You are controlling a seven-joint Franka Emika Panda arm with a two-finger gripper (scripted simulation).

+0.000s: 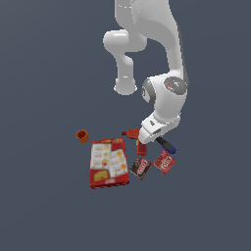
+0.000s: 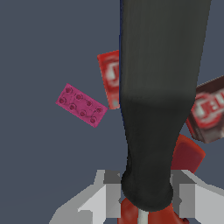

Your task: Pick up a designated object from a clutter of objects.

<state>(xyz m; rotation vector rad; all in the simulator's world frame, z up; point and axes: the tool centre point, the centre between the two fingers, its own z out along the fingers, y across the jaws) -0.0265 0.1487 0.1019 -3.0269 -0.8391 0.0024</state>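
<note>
The designated tool (image 1: 165, 144) has a black handle and a blue butt end and sticks out from under the gripper toward the exterior view's right. In the wrist view its black handle (image 2: 157, 109) fills the middle, and a thin grey shaft shows below it. My gripper (image 1: 147, 138) sits low over the clutter. Its fingers (image 2: 113, 194) press on both sides of the handle's narrow end, so the gripper (image 2: 146, 194) is shut on the tool. The red drill (image 1: 132, 133) lies right beside and below it and also shows in the wrist view (image 2: 187, 154).
A large red cracker box (image 1: 109, 163) lies flat, with a small orange cup (image 1: 82, 136) beyond it. A brown packet (image 1: 140, 167) and a red packet (image 1: 164, 162) lie near the tool. The wrist view shows a pink studded piece (image 2: 81, 105), the red packet (image 2: 109, 78) and the brown packet (image 2: 210, 113).
</note>
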